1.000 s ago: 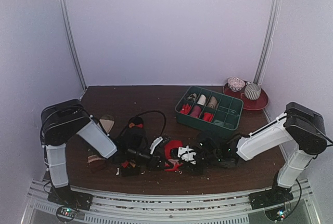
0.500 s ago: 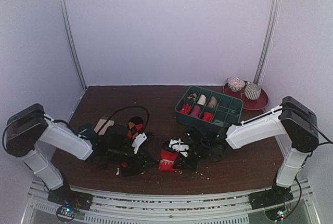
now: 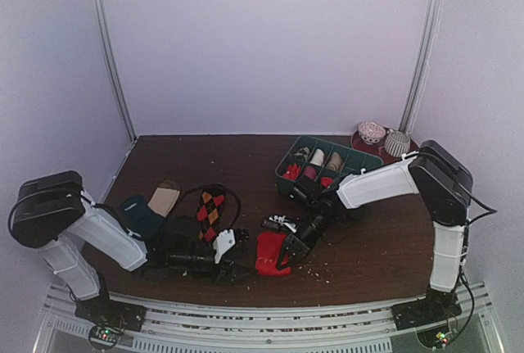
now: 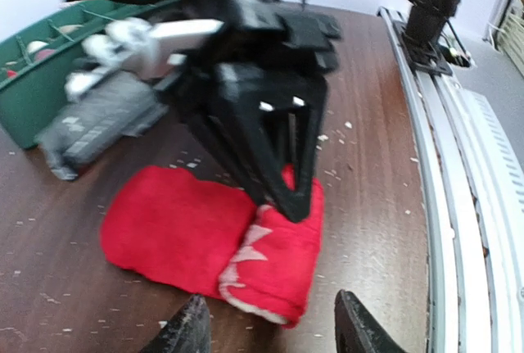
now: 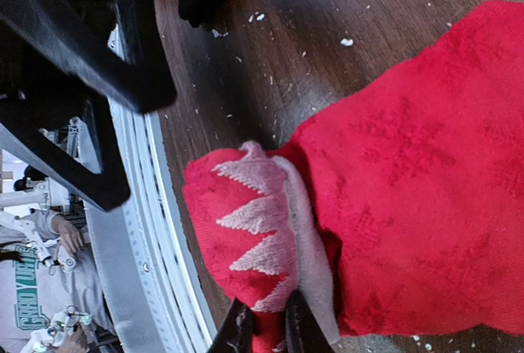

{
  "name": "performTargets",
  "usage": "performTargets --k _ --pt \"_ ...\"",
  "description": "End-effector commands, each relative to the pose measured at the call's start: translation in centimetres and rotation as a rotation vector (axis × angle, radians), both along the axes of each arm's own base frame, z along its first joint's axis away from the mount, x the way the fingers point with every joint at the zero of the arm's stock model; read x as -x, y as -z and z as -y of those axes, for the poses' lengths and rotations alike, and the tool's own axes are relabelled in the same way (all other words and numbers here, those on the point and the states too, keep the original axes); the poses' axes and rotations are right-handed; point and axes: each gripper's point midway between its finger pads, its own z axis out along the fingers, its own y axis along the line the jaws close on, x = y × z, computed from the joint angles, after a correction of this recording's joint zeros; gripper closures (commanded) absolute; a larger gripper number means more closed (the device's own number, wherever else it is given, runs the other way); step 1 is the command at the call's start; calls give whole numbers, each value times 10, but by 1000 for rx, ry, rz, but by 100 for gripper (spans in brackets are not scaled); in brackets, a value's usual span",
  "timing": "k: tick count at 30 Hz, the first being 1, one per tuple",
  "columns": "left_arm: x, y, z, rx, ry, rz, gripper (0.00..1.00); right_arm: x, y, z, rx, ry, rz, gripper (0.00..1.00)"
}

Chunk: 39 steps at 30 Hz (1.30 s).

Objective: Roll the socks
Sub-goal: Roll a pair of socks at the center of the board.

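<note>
Pinches red sock [image 5: 393, 181] at its folded end, on the surface [image 4: 368, 165], with narrow right end effector [image 5: 266, 332], tips mostly cut off. Holds left end effector [image 4: 270, 332] parted, empty, only tips visible.

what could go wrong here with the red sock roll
1. The right gripper pinches just the rolled end of the bright red fabric sock; a slip could let the loose roll unfurl.
2. The open left gripper faces that roll, close to the right gripper; closing in could bump it.
</note>
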Motion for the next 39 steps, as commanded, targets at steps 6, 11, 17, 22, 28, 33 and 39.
performTargets --k 6,11,17,22,28,33,39 --pt "13 -2 26 62 79 42 49 14 36 21 151 23 -137 88" --pt "9 15 33 19 82 45 49 18 36 22 142 16 -152 88" --pt "3 30 36 -2 57 32 49 20 39 24 147 11 -158 88" --pt "5 52 35 -67 70 -7 68 21 37 22 136 8 -166 88" --pt "5 75 29 -149 43 -59 100 21 31 19 108 0 -169 87" --pt "-8 105 17 -285 -79 -190 100 3 5 4 5 16 -43 75" --pt "-2 124 -5 -312 -174 -530 100 -45 -78 -13 -274 166 384 63"
